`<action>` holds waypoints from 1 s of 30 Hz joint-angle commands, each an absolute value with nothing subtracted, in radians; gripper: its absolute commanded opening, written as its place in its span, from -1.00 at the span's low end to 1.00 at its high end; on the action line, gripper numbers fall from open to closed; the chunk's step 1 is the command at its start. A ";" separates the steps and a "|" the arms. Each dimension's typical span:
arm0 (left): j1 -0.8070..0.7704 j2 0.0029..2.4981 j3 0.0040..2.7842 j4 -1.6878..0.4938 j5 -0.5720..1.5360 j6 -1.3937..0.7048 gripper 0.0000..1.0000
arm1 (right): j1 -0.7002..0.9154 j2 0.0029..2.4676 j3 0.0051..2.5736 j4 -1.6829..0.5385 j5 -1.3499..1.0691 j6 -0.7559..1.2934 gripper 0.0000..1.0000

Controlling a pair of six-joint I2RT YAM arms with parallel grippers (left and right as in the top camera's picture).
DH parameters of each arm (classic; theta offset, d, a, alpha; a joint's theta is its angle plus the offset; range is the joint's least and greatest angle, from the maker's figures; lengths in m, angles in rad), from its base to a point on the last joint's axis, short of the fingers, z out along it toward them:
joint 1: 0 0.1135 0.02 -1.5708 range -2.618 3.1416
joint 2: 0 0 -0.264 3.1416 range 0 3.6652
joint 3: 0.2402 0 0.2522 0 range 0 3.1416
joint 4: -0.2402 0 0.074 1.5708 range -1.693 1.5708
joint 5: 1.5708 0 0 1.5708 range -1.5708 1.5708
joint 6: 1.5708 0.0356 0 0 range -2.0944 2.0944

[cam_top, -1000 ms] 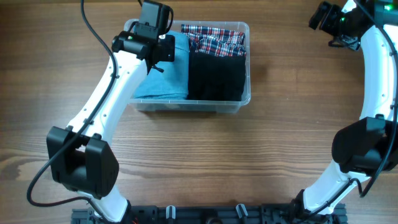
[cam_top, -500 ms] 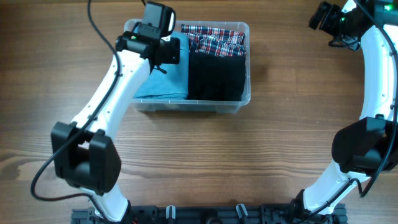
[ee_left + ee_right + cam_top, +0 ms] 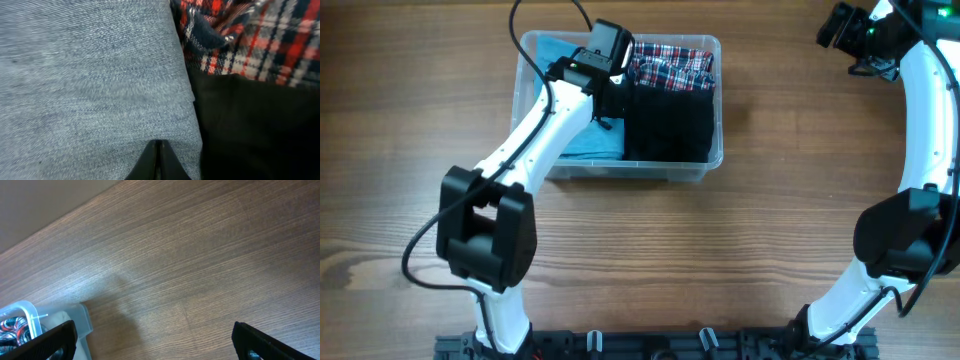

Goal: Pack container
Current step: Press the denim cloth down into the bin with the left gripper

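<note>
One wooden table [image 3: 740, 240] fills the overhead view, and two white-and-black arms rise from its near edge: the left arm [image 3: 520, 160] and the right arm [image 3: 920, 130].

There is one container [image 3: 630, 172], a clear plastic bin with rounded corners. It stands on the far half of the table, left of the middle. One of its corners [image 3: 30, 317] shows at the lower left of the right wrist view.

The bin holds three folded cloths and looks full across its floor:
- One light blue cloth [image 3: 585, 145] takes the left half, running from the near wall to the far wall.
- One black cloth [image 3: 670, 125] fills the right half toward the near wall, lying edge to edge with the blue one.
- One red, white and navy plaid cloth [image 3: 670, 65] lies in the far right corner, against the far side of the black cloth.

The left arm reaches over the middle of the bin. In its wrist view the left gripper [image 3: 159, 147] has its two dark fingers pressed together with nothing between them. The tips are low over the blue cloth [image 3: 90, 85], just beside the seam with the black cloth [image 3: 255, 130], with the plaid cloth [image 3: 260, 40] beyond. Whether the tips touch the fabric cannot be told.

The right gripper [image 3: 154, 326] is spread wide and empty above bare wood at the far right, well apart from the bin.
</note>
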State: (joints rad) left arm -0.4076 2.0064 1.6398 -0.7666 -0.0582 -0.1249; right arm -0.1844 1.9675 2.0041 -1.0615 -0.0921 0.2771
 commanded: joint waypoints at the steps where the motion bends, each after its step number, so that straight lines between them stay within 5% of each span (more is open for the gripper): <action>1: -0.412 2.096 1.629 -0.775 -0.042 -0.138 -0.92 | -0.180 1.973 2.001 -1.059 -0.083 0.291 1.00; 20: -0.367 1.883 1.629 -0.815 -0.087 -0.138 -0.78 | -0.180 1.973 2.001 -1.059 -0.083 0.291 1.00; 25: -0.321 1.802 1.629 -0.910 -0.087 -0.139 -0.51 | -0.180 1.973 2.001 -1.059 -0.083 0.291 0.99; 30: -0.299 1.738 1.629 -0.971 -0.087 -0.138 0.03 | -0.180 1.973 2.001 -1.059 -0.083 0.291 1.00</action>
